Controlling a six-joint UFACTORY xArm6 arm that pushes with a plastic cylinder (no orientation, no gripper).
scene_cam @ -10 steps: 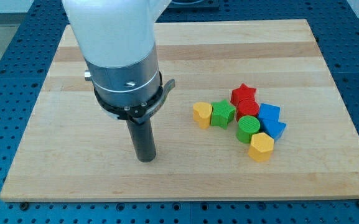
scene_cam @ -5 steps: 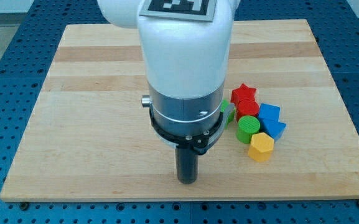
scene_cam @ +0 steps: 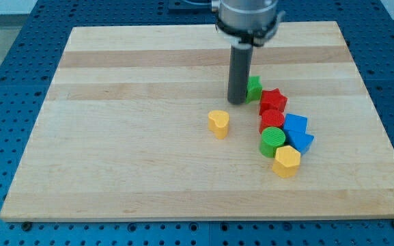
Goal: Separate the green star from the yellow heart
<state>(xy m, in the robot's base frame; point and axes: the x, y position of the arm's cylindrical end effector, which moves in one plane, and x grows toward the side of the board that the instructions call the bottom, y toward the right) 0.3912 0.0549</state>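
Wood board (scene_cam: 115, 157) across a blue perforated bench (scene_cam: 5, 82), edge nearest at the view's bottom. Nearest of the blocks: yellow hexagon (scene_cam: 286, 161), at the low end of the cluster on the view's right. Just above it, green cylinder (scene_cam: 272, 141), with two blue blocks (scene_cam: 298, 132) pressed close on its right. Next up, red block (scene_cam: 271, 119), shape unclear, touching the cylinder's top. Alone to the left, well apart from the cluster: yellow heart (scene_cam: 218, 123). Farther back, red star (scene_cam: 273, 101). Farthest, green star (scene_cam: 252, 89), only its left edge hidden behind the rod, touching the red star's upper left, clearly parted from the heart. My tip (scene_cam: 236, 102) down on the board, tight against the green star's left side, above and right of the heart. Plain rod: nothing to spread, close or pinch.
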